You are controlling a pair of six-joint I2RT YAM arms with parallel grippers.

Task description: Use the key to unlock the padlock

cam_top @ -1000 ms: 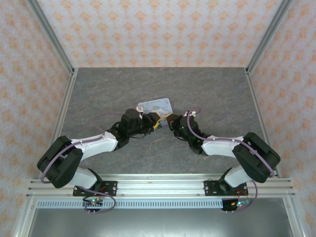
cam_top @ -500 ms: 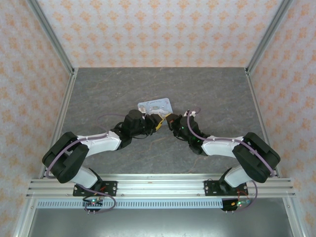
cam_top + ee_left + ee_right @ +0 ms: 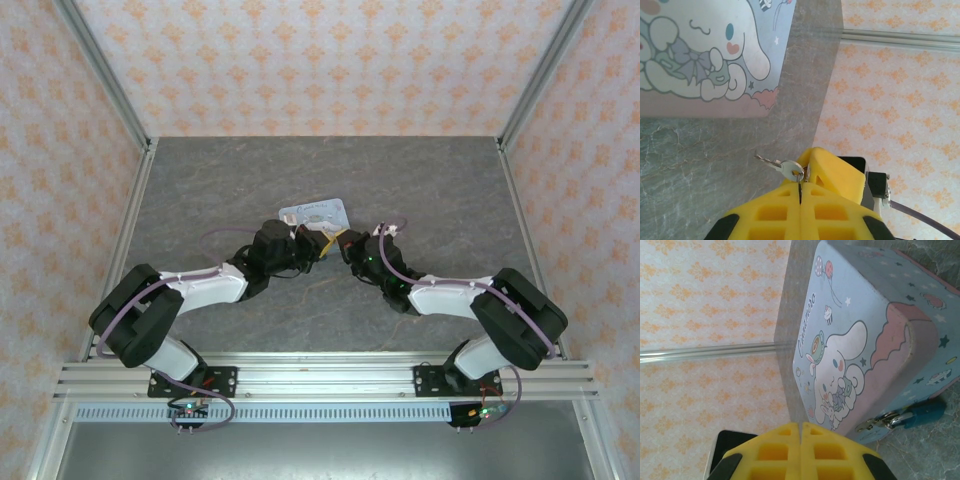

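The left end effector is pressed shut on the head of the key, whose pale silver blade is pointed left, nearly level, over the table. The right end effector is closed on nothing. The dark teal padlock is seen to its right, lying lengthwise at the clasp of the tin.

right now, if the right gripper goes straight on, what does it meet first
Most likely the left gripper, whose fingertips sit just ahead of the right gripper; the padlock is off to one side.
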